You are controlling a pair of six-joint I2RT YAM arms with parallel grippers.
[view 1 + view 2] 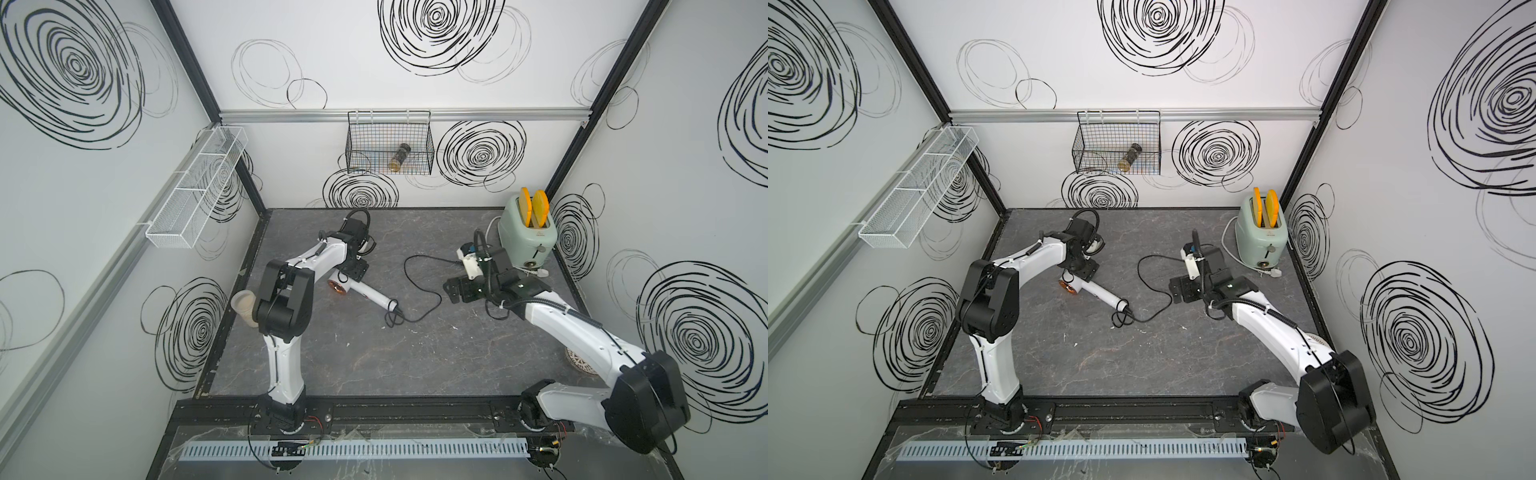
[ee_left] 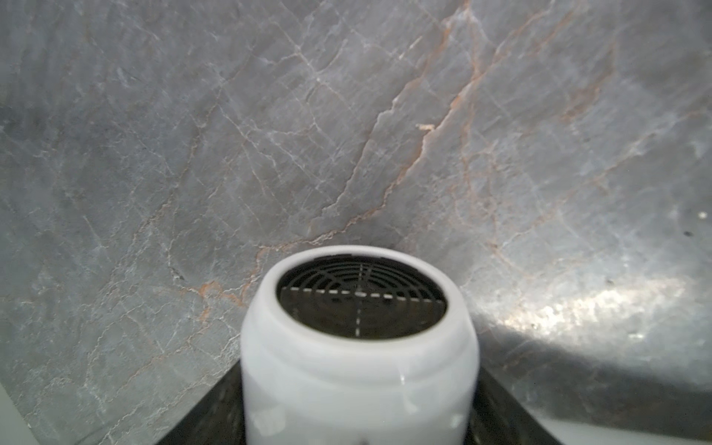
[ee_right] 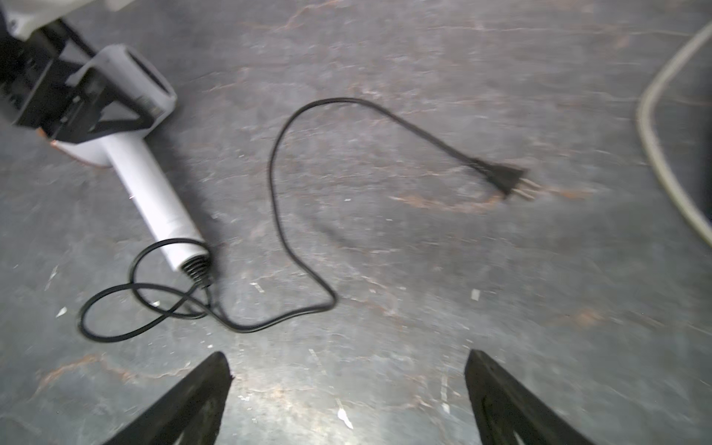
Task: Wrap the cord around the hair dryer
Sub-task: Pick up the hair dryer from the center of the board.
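Right gripper [image 3: 348,356] spread wide above the table [image 1: 415,365], empty, cord [image 3: 272,192] looping loose ahead of it, hair dryer [image 3: 152,196] flat toward the left edge, left gripper [image 1: 347,276] straddling its head, clamped or not unclear.

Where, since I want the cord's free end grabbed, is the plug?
In the right wrist view the plug lies on the table, between the hair dryer and the white cable, nearer the cable.

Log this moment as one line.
left gripper: around hair dryer head, grip unclear | right gripper: open, empty, over table | cord: loose on table, looped near handle end | plug: lying free
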